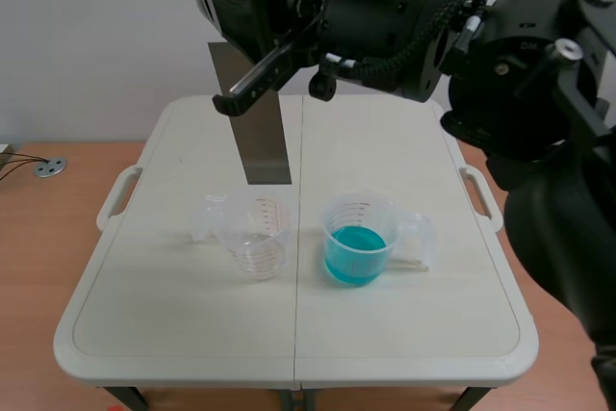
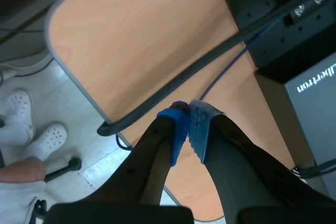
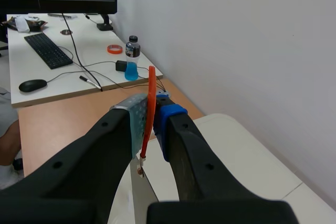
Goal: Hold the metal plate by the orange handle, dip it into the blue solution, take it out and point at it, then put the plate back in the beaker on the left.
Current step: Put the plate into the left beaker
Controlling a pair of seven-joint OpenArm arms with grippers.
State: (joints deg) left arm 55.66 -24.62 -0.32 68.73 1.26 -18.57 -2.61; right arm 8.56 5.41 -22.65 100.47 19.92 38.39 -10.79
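- The white surface point(image 1: 173, 334) had two cups on it, side by side and a little apart.
- The right hand point(image 3: 152, 116) was up high over the surface. It was pinching the orange handle point(image 3: 151, 98) between its two pads, so the holding part looked done.
- The left hand point(image 2: 188, 129) was pressed together with nothing in it. It was far from the cups, over a brown desk point(image 2: 147, 51) and the floor point(image 2: 31, 72). I think it was not ready to point at anything.
- The metal plate point(image 1: 262, 132) hung straight down from the handle. Its low end was just above the clear cup point(image 1: 252, 238) on the left. It was not inside either cup.
- The clear cup was right under the plate, so a short way down would put the plate in it.
- The cup of blue water point(image 1: 354, 247) stood on the right, beside the plate and not under it.
- I could not tell if the plate was wet, so I could not tell if the dip was done.
- If the dip was not done, then the dip, the lift out, the pointing and the putting back were all left.
- If it was done, only the putting back in the left cup was left, and maybe the pointing.
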